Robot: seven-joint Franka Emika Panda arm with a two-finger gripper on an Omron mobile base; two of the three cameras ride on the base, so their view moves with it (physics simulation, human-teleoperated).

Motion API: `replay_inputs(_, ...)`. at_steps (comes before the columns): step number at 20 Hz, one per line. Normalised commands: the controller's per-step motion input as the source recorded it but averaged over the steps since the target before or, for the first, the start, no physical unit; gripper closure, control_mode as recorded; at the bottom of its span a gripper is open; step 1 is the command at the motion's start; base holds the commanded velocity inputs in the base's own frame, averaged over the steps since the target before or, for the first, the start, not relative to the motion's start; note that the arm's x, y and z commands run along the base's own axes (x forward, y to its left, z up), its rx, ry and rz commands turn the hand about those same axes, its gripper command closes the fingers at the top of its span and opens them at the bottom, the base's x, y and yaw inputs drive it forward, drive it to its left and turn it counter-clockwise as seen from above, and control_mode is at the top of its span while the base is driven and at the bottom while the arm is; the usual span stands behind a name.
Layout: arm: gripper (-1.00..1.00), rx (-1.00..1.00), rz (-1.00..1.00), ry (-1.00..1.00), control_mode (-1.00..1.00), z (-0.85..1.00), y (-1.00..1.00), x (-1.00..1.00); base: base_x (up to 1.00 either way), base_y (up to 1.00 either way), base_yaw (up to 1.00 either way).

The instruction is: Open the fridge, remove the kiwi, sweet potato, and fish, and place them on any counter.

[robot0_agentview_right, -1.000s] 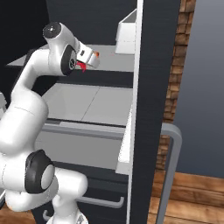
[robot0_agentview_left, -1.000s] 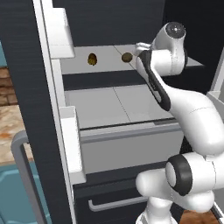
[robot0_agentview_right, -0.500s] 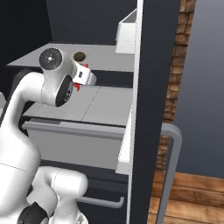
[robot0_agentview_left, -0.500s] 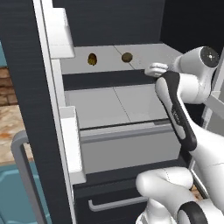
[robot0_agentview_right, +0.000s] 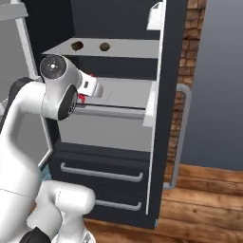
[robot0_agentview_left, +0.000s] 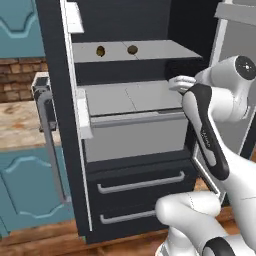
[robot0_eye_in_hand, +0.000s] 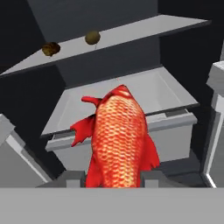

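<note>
Since a second ago we have backed away from the fridge (robot0_agentview_left: 125, 150): both base views have shifted with us, and the arm has drawn out of the shelves. Our gripper (robot0_eye_in_hand: 114, 177) is pinched on the fish (robot0_eye_in_hand: 118, 140), which stands red and scaly between the finger tips, clear of the grey bin (robot0_eye_in_hand: 131, 100) behind it. With both doors open, we judge the first step done and the fish out but not yet set down. On the upper shelf (robot0_agentview_left: 150, 50) the golden sweet potato (robot0_agentview_left: 100, 51) and the darker kiwi (robot0_agentview_left: 132, 49) lie near each other, untouched. The counter (robot0_agentview_left: 20, 125) waits to our left, beside the open door. Left: placing the fish, then two more trips.
</note>
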Motion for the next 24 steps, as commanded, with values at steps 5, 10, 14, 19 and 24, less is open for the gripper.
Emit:
replay_inputs(5,1.0,0.0,0.0,0.0,1.0,0.0,0.0,0.0,-0.47,0.68,0.69)
replay_inputs(10,1.0,0.0,0.0,0.0,1.0,0.0,0.0,0.0,-0.21,0.37,0.9)
replay_inputs(14,1.0,0.0,0.0,0.0,1.0,0.0,0.0,0.0,-0.36,0.41,0.85)
replay_inputs(19,1.0,0.0,0.0,0.0,1.0,0.0,0.0,0.0,-0.21,0.45,0.79)
replay_inputs(24,1.0,0.0,0.0,0.0,1.0,0.0,0.0,0.0,0.91,0.13,0.55)
